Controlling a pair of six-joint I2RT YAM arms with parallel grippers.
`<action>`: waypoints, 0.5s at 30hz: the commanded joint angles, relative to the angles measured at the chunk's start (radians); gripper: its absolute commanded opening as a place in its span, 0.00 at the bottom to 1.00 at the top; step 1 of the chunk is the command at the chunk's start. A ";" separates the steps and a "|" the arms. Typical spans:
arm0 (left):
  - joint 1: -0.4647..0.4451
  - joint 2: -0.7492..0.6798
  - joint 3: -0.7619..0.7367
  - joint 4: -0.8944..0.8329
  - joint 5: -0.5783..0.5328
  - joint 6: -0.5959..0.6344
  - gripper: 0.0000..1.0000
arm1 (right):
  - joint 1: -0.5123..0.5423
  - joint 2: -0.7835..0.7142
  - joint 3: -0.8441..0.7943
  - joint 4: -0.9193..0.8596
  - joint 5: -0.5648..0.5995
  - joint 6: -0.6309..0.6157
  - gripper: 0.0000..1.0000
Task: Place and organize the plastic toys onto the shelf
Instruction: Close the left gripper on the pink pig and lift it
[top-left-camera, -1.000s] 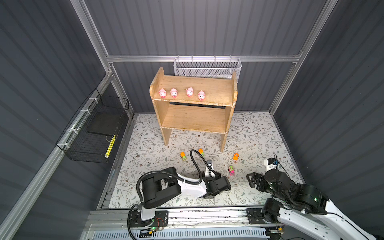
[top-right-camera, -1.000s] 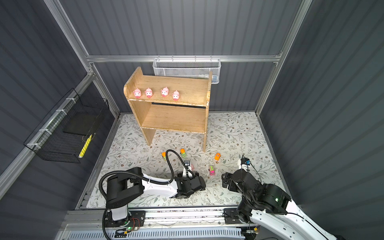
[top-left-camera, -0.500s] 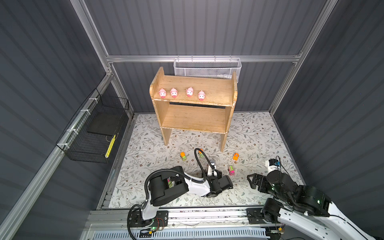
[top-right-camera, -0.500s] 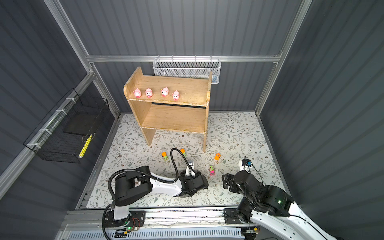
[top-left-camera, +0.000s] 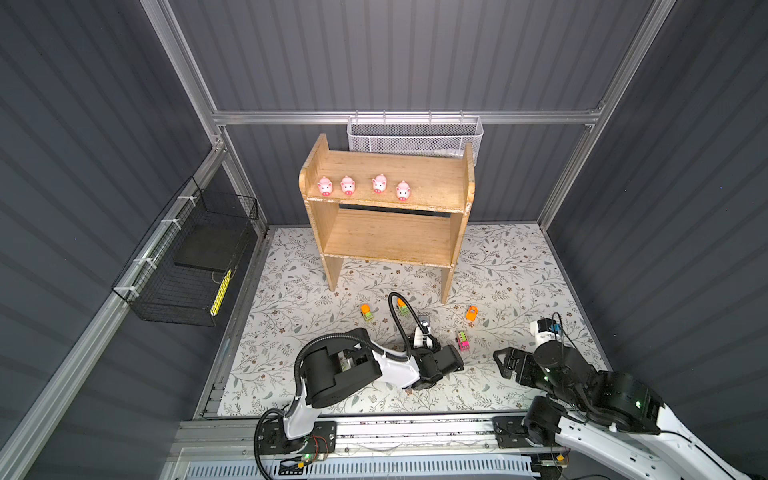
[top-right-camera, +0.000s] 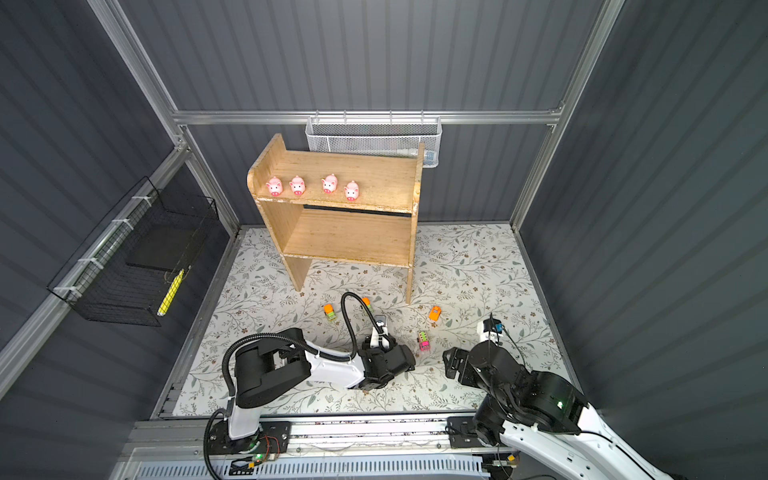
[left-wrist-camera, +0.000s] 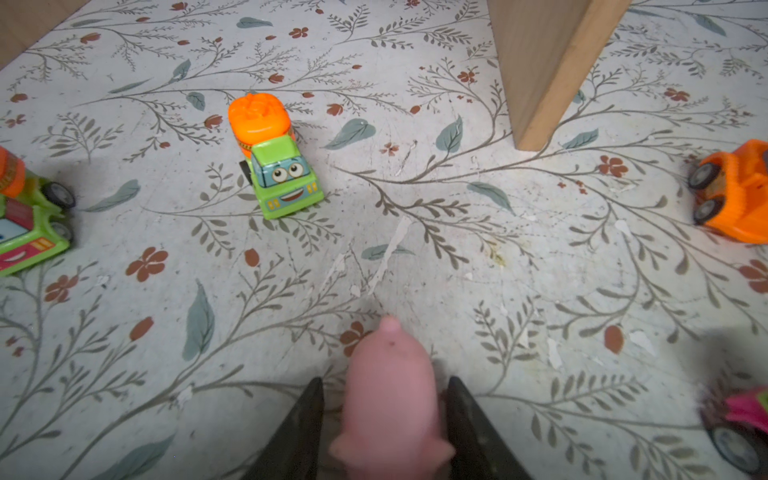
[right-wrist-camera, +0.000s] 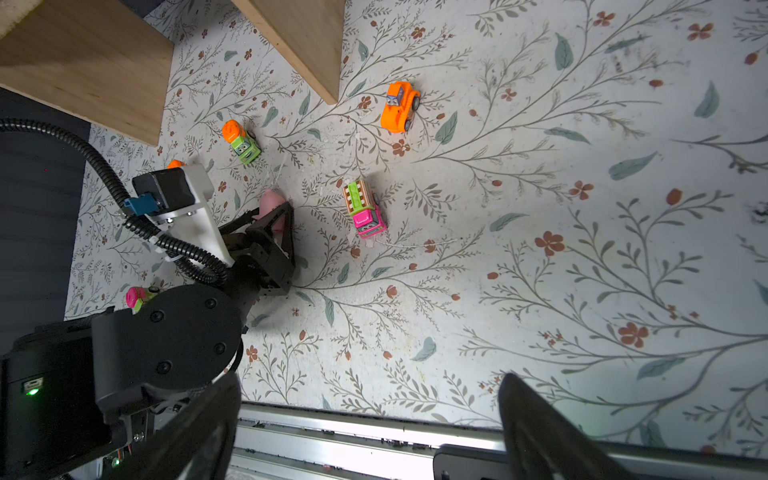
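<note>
A pink pig (left-wrist-camera: 390, 374) lies on the floral mat with my left gripper (left-wrist-camera: 384, 380) closing on its flanks; its rear end pokes out past the fingertips (right-wrist-camera: 270, 199). In both top views the jaws are hidden under the wrist camera (top-left-camera: 424, 323). Several pigs (top-left-camera: 348, 185) stand in a row on the top tier of the wooden shelf (top-left-camera: 432, 183). Toy vehicles sit on the mat: two orange-and-green ones (top-left-camera: 366, 311) (right-wrist-camera: 241, 143), an orange one (top-left-camera: 471, 312), a pink-and-green one (top-left-camera: 462, 341), and another by the left arm (right-wrist-camera: 139, 296). My right gripper (top-left-camera: 505, 363) (right-wrist-camera: 370, 378) hangs open and empty over the mat's front edge.
A white mesh basket (top-left-camera: 415, 137) hangs behind the shelf. A black wire basket (top-left-camera: 187, 266) is fixed to the left wall. The shelf's right leg (left-wrist-camera: 548, 70) stands just ahead of the left gripper. A metal rail (top-left-camera: 374, 428) runs along the front.
The left jaws have drawn in from wide apart toward the pig. The left arm shifted slightly to the right. The right gripper has hardly moved.
</note>
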 joint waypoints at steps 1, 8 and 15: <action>0.000 0.017 -0.002 -0.028 -0.008 0.004 0.39 | 0.001 -0.020 -0.008 -0.024 0.001 0.012 0.96; -0.009 -0.059 -0.006 -0.132 -0.020 -0.028 0.33 | 0.001 -0.028 0.001 -0.032 0.003 0.015 0.97; -0.014 -0.141 0.106 -0.405 0.057 -0.052 0.33 | 0.000 -0.002 0.025 -0.020 -0.004 0.003 0.98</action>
